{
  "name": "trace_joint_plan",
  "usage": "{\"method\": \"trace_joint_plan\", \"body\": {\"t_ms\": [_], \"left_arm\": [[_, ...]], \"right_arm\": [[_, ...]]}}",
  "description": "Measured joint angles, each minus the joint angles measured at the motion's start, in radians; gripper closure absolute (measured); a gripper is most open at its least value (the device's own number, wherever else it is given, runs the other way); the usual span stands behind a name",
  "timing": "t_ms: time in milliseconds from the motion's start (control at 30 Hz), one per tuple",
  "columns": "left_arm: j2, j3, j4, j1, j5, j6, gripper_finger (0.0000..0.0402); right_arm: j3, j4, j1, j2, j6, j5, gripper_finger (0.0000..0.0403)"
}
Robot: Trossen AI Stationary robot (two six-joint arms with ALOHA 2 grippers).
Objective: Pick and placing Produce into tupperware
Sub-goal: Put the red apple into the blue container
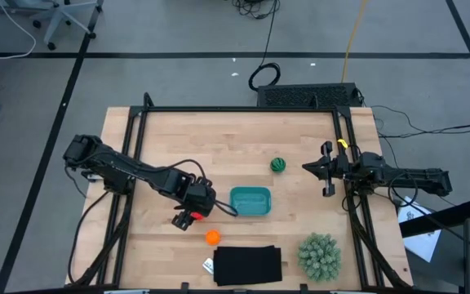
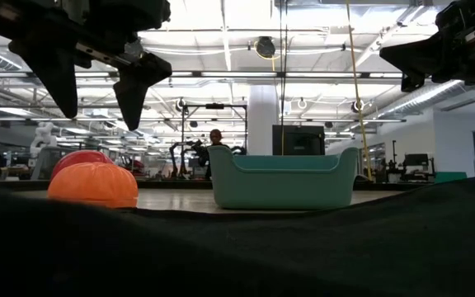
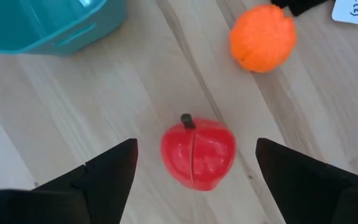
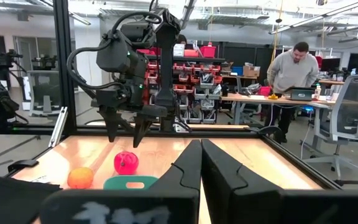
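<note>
The left gripper [image 3: 194, 165] hangs with fingers spread above the red toy apple [image 3: 198, 152], beside the teal tupperware [image 1: 250, 201]. The right gripper [image 1: 323, 169], fingers pressed together, waits at the table's right.

Teal tupperware [image 3: 48, 25] — cut off at the frame edge; white label [image 3: 356, 11] likewise.

Red apple [image 3: 198, 153], orange fruit [image 3: 263, 38], green ball [image 1: 278, 165], empty teal tupperware [image 1: 250, 202]
</note>
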Motion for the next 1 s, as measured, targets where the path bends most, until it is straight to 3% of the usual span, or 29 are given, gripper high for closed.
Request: {"method": "trace_joint_plan", "body": {"t_ms": [467,1000], "left_arm": [[0.0,0.0,0.002,0.0,0.05,-0.009,0.0006],[-0.002,-0.127,0.106,0.021,0.02,-0.019,0.0002]], "right_arm": [[0.0,0.0,0.0,0.0,0.02,0.0,0.0403],[0.0,0.0,0.0,0.0,0.021,0.0,0.0403]]}}
